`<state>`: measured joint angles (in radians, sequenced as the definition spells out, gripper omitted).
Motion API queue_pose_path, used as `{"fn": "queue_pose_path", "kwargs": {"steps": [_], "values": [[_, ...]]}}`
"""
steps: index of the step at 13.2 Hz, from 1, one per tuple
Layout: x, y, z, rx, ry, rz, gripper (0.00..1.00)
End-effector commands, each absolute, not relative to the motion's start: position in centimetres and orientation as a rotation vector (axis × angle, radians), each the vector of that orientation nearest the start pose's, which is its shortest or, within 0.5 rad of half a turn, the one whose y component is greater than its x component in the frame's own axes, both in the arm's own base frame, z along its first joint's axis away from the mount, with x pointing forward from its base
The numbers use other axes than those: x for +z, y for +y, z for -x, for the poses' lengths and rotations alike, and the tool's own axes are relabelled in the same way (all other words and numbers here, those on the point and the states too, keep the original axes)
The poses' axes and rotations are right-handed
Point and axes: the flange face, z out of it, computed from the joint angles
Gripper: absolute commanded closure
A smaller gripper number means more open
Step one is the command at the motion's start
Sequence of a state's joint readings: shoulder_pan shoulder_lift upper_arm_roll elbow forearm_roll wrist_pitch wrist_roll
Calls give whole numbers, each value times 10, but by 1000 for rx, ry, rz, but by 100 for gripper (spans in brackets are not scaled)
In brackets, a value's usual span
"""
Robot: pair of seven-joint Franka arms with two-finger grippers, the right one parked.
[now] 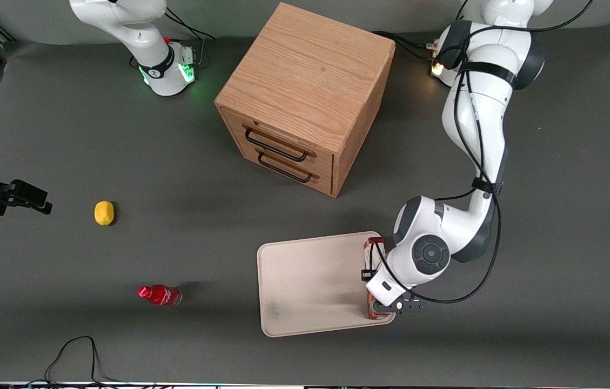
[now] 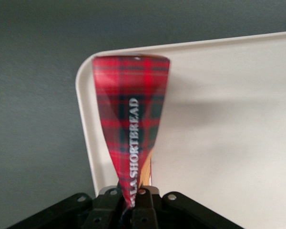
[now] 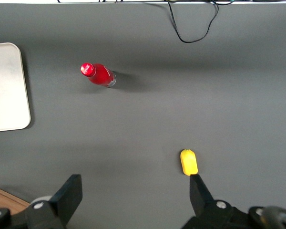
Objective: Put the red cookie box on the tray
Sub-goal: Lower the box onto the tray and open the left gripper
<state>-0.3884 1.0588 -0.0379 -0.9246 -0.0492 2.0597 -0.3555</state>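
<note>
The red cookie box point(image 2: 131, 105), a tartan carton with white lettering, sits between my left gripper's point(image 2: 133, 202) fingers, which are shut on its middle. It reaches out along the tray's point(image 2: 229, 119) rim, one end near a rounded corner. From the front, the red cookie box point(image 1: 373, 247) lies lengthwise along the cream tray's point(image 1: 310, 281) edge toward the working arm's end. The gripper point(image 1: 375, 278) is over its middle, and the wrist hides most of it. Whether the box rests on the tray or hangs just above it, I cannot tell.
A wooden drawer cabinet point(image 1: 305, 97) stands farther from the front camera than the tray. A small red bottle point(image 1: 160, 295) lies beside the tray, toward the parked arm's end. A yellow fruit point(image 1: 104, 212) lies farther that way. A black cable point(image 1: 75, 351) loops at the table's front edge.
</note>
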Motion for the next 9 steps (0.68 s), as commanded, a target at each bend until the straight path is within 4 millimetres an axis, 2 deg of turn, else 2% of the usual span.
{"fn": "queue_pose_path", "kwargs": {"steps": [1,2,5,6,7,9], "values": [[245,-320,-725,-132,78,3169,0],[246,-320,-725,-133,76,3169,0],[273,-315,-722,-149,69,3176,0],[295,-306,-717,-146,60,3185,0],[329,-287,-713,-163,22,3202,0],[400,-266,-691,-162,-15,3213,0]]}}
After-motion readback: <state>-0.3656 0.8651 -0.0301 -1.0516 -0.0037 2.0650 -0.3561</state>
